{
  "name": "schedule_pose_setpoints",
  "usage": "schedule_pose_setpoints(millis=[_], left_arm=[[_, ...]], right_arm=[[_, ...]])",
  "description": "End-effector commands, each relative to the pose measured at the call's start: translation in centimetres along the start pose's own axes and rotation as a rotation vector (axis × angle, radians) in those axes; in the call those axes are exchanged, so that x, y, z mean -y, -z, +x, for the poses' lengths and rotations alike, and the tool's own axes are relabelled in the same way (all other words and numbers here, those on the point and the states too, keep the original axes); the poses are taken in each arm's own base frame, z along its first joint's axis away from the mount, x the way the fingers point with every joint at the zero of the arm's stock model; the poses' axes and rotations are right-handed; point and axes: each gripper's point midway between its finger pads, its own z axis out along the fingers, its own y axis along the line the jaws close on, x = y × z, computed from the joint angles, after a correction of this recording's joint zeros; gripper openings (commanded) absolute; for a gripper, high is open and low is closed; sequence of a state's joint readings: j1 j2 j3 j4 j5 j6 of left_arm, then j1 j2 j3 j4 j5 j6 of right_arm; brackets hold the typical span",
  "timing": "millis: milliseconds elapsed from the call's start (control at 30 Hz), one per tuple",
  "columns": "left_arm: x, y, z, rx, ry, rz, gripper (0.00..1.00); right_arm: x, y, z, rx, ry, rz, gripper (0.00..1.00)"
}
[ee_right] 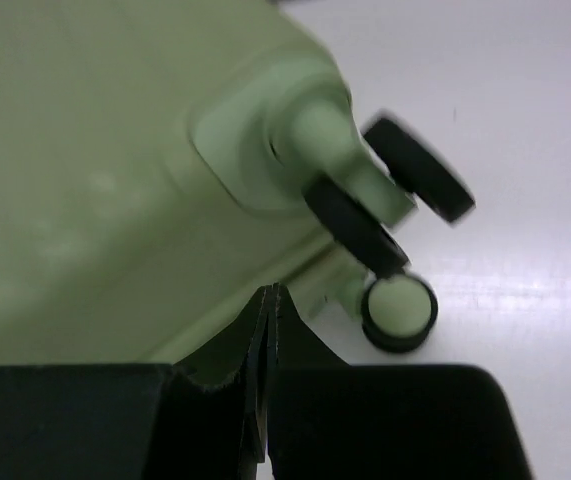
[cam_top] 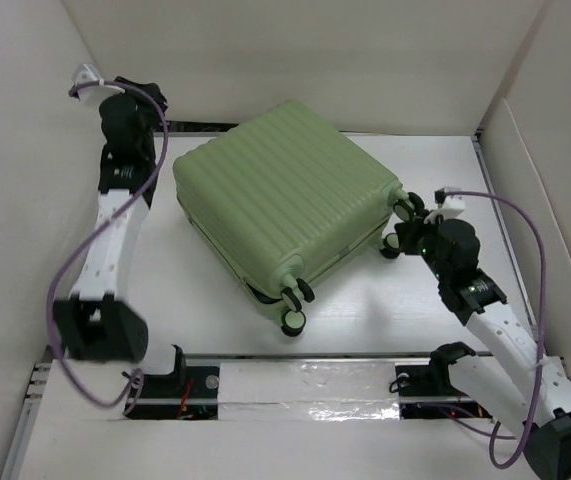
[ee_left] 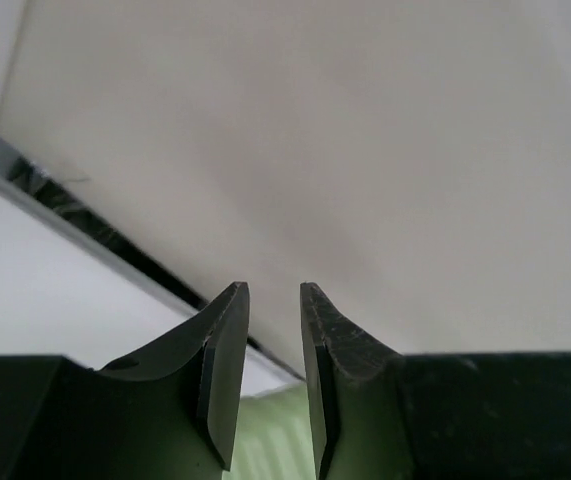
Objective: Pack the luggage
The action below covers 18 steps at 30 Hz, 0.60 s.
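Beside the wheels of the luggage, right fingers pressed together, empty. Left fingers narrowly parted, empty, near its far-left corner. Risk: a shove at the wheels would likely spin or slide the closed luggage across the surface. Luggage lies flat between both arms.

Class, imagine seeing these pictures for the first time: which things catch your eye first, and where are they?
The luggage, a closed light green ribbed suitcase, lies flat and skewed in the middle of the white table. The right gripper, shut, sits close to its black wheels at the right corner. The left gripper, slightly open and empty, is far left by the wall.
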State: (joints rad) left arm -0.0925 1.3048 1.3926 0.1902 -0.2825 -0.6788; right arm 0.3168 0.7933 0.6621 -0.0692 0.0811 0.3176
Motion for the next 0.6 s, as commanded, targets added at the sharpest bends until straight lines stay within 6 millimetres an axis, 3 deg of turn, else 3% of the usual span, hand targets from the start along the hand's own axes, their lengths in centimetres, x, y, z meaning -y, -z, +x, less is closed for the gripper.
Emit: schedule_pose_setpoints(millis=[0, 67, 100, 167, 200, 367, 433, 467, 500, 567], left_arm=[[-4.8, -6.6, 6.2, -0.249, -0.054, -0.025, 0.24], [-8.3, -8.1, 9.2, -0.34, -0.136, -0.103, 0.21], [-10.9, -9.0, 12.0, -0.41, -0.183, -0.155, 0.21], [-12.4, -9.3, 14.7, -0.502, -0.173, -0.128, 0.2], [-14.4, -9.2, 16.6, -0.551, -0.165, -0.143, 0.2], [-16.8, -8.7, 21.4, -0.667, -0.12, -0.129, 0.19], [-17.2, -7.5, 23.2, -0.712, -0.094, -0.125, 0.18], [-17.4, -7.0, 23.6, -0.712, -0.066, -0.123, 0.17], [-17.7, -5.0, 24.3, -0.725, -0.05, -0.133, 0.16], [-16.6, -3.6, 24.5, -0.678, -0.002, -0.121, 0.16]], right_arm=[[-0.8, 0.3, 2.6, -0.048, -0.052, -0.031, 0.0], [-1.3, -0.1, 3.8, -0.09, -0.04, -0.035, 0.0], [-1.3, -0.7, 4.2, -0.112, -0.027, -0.02, 0.01], [-1.7, -1.3, 4.1, -0.11, -0.013, -0.013, 0.01], [-1.7, -1.8, 3.9, -0.1, -0.008, -0.001, 0.01], [-2.4, -5.4, 3.8, -0.119, 0.004, 0.011, 0.01], [-3.0, -6.6, 2.8, -0.091, -0.001, 0.005, 0.01], [-3.0, -7.5, 3.4, -0.104, 0.003, 0.009, 0.01], [-3.4, -8.0, 3.2, -0.099, -0.002, -0.003, 0.01], [-4.7, -9.6, 1.9, -0.061, -0.009, -0.043, 0.01]])
